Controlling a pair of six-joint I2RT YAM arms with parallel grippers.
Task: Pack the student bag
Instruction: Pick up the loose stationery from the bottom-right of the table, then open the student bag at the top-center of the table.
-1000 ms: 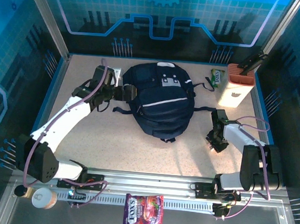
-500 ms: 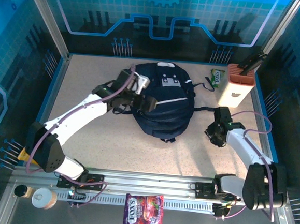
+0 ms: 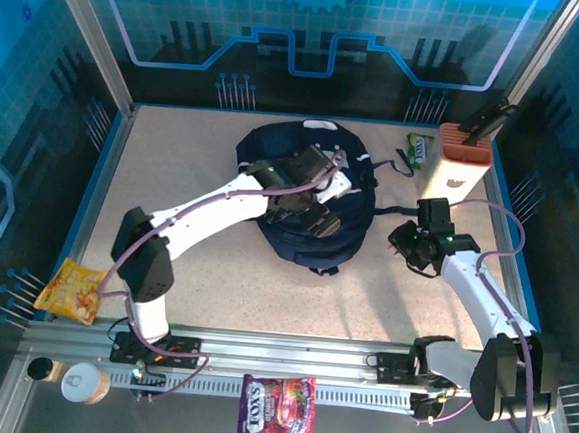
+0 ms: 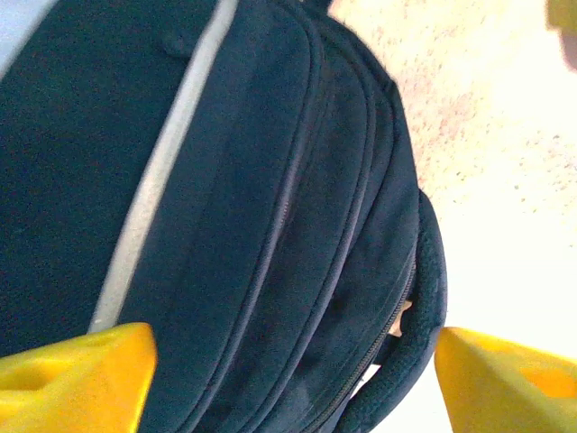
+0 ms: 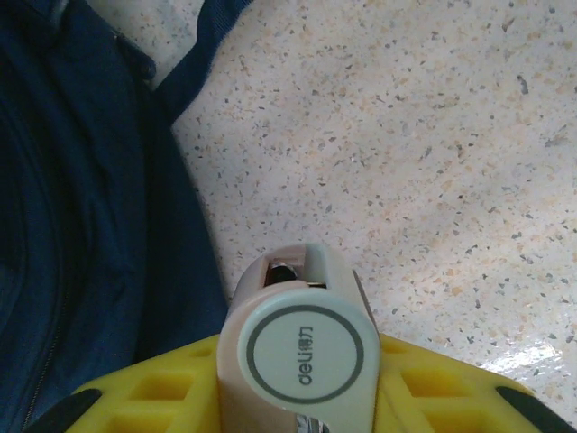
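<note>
The student bag (image 3: 293,167) lies mid-table, dark navy with a thin white stripe (image 4: 153,189) and zip seams. My left gripper (image 3: 315,217) hovers over the bag's front part. It is open, and its yellow fingers (image 4: 77,379) straddle the bag's curved edge and padded strap (image 4: 424,298) with nothing gripped. My right gripper (image 3: 405,248) stands just right of the bag, shut on a pale grey-green stapler (image 5: 302,347) marked "deli". The bag's side (image 5: 81,225) is close on its left.
An orange-and-white box (image 3: 456,164) with a black item in it stands at the back right, a green packet (image 3: 420,147) beside it. An orange snack bag (image 3: 73,290) lies at the table's left edge. A purple candy bag (image 3: 275,423) and a cup (image 3: 84,383) sit on the front rail.
My left arm has swung right from the bag's left side to over its front. My right gripper has carried the stapler a little up and towards the bag. The orange snack bag has come into view.
</note>
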